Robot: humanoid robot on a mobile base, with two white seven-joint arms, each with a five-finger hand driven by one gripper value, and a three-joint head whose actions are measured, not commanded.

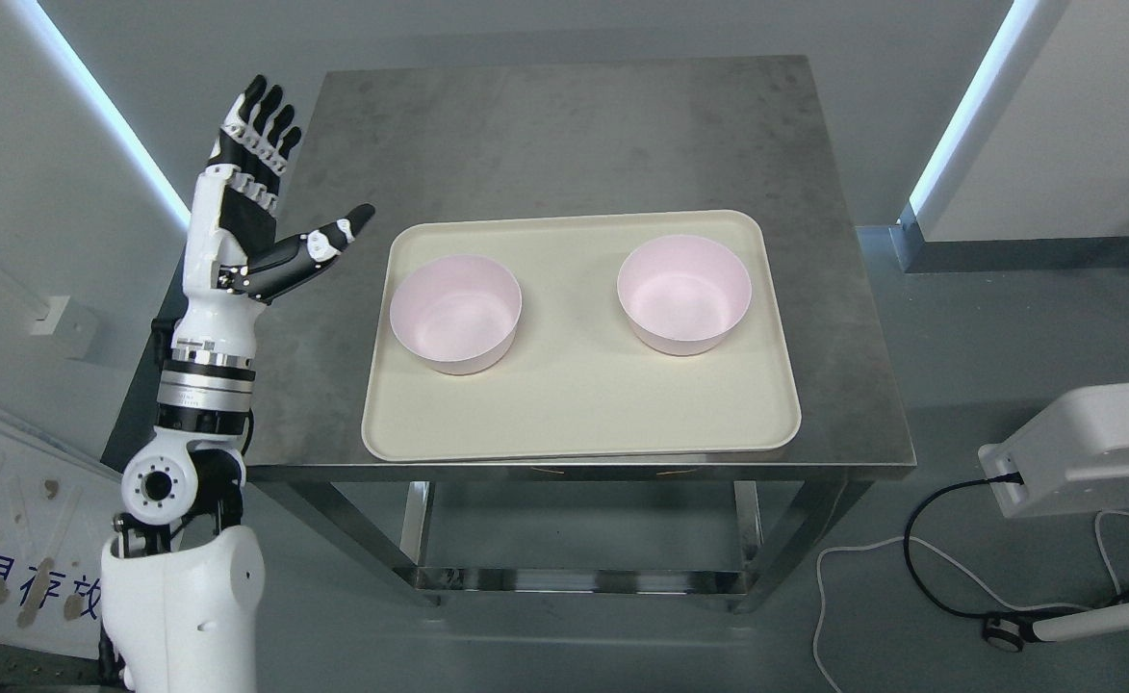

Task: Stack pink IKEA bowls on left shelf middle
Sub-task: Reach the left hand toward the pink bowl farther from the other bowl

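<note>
Left hand (254,197) spread wide, empty, left of tray (574,404); two pink bowls (455,313) (683,294) apart on tray; steel table (564,135) beneath; white device (1093,448) right.

A: Any writing legible here?
B: Only blue Chinese characters on the white board (6,577) beside the left arm (203,385), cut off at the edge; they look like "具存放".
A: And the yellow label on the white device (1093,448)?
B: Too small to read.
</note>
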